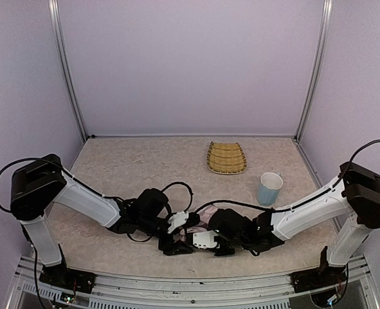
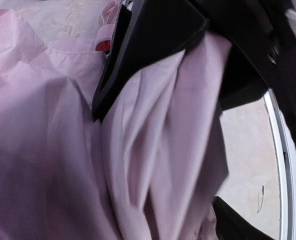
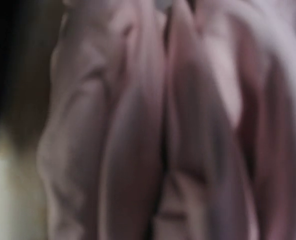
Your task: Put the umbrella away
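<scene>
The umbrella (image 1: 201, 222) shows only as a small patch of pale-pink fabric at the front centre of the table, between the two arms. My left gripper (image 1: 177, 233) and right gripper (image 1: 206, 241) meet there. Folded pink umbrella fabric (image 2: 153, 150) fills the left wrist view, and a black part of the other arm (image 2: 153, 40) lies across its top. Blurred pink folds (image 3: 153, 125) fill the right wrist view. Neither gripper's fingers show in the wrist views, so I cannot tell whether they are open or shut. The shaft and handle are hidden.
A woven yellow tray (image 1: 226, 158) lies at the back right of the table. A pale-blue cup (image 1: 269, 188) stands right of centre, close to the right forearm. Black cables loop over the table by both arms. The table's front rail (image 2: 280, 165) runs just beside the umbrella.
</scene>
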`<move>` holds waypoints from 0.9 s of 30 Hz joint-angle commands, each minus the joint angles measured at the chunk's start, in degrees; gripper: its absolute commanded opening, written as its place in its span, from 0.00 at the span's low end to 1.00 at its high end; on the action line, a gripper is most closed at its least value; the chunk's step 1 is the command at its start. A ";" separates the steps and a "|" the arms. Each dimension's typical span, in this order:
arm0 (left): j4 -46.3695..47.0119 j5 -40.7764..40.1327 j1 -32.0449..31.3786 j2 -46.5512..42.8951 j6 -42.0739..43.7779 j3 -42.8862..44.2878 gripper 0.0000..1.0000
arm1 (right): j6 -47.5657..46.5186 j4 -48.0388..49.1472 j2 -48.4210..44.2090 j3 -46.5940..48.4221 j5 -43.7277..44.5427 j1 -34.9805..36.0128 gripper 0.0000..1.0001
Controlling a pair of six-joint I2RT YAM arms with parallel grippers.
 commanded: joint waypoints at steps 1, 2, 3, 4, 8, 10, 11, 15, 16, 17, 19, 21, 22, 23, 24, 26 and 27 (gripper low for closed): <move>9.14 0.08 2.42 -7.06 -4.68 -8.36 0.76 | 3.01 -11.84 2.92 -0.29 -8.29 -0.33 0.27; 13.95 -1.00 3.11 -9.03 -6.09 -10.70 0.77 | 3.47 -13.06 3.08 -0.04 -9.64 -0.42 0.26; 18.68 -1.88 3.89 -10.91 -7.46 -13.14 0.79 | 3.97 -14.21 3.30 0.28 -10.89 -0.57 0.25; 24.03 -2.77 4.53 -12.81 -8.94 -16.07 0.82 | 4.65 -15.49 3.51 0.57 -12.13 -0.75 0.24; 40.90 -8.39 5.21 -20.76 -12.75 -27.09 0.89 | 6.75 -19.82 4.03 1.66 -17.15 -1.85 0.23; 45.84 -10.98 5.21 -26.73 -13.98 -31.67 0.86 | 7.36 -22.83 4.41 2.49 -21.29 -2.59 0.23; 46.45 -11.56 5.02 -29.86 -14.02 -33.40 0.85 | 7.63 -23.97 4.74 3.20 -23.09 -3.04 0.22; 33.88 -24.87 -1.55 -42.15 -5.21 -34.38 0.68 | 8.71 -33.68 7.16 8.49 -33.42 -5.91 0.24; 30.04 -30.56 -4.30 -44.03 -1.79 -33.90 0.64 | 9.11 -35.78 8.00 9.95 -36.44 -6.86 0.24; 26.43 -34.19 -6.30 -45.44 0.93 -33.49 0.60 | 9.56 -37.50 9.04 11.20 -39.38 -7.65 0.23; 20.37 -36.17 -8.85 -47.25 4.04 -32.65 0.58 | 10.03 -39.73 11.13 13.65 -44.24 -8.95 0.22; 18.77 -34.71 -11.25 -46.13 6.27 -32.39 0.58 | 9.80 -42.15 13.55 15.97 -48.36 -10.11 0.22; 18.20 -33.90 -12.45 -44.15 7.59 -31.70 0.58 | 9.64 -43.60 14.86 17.10 -49.67 -10.58 0.23; 17.53 -33.69 -13.64 -41.46 8.59 -30.73 0.58 | 9.37 -44.97 16.29 18.41 -50.69 -11.08 0.23; 16.35 -34.08 -14.76 -38.25 9.64 -29.16 0.60 | 8.98 -46.26 17.44 19.59 -51.69 -11.62 0.23; 14.49 -36.69 -16.69 -31.31 11.26 -25.47 0.66 | 7.80 -48.28 19.70 21.69 -53.62 -12.60 0.24; 13.55 -38.02 -17.65 -27.94 12.32 -23.44 0.70 | 7.26 -48.94 20.96 22.42 -54.74 -13.03 0.24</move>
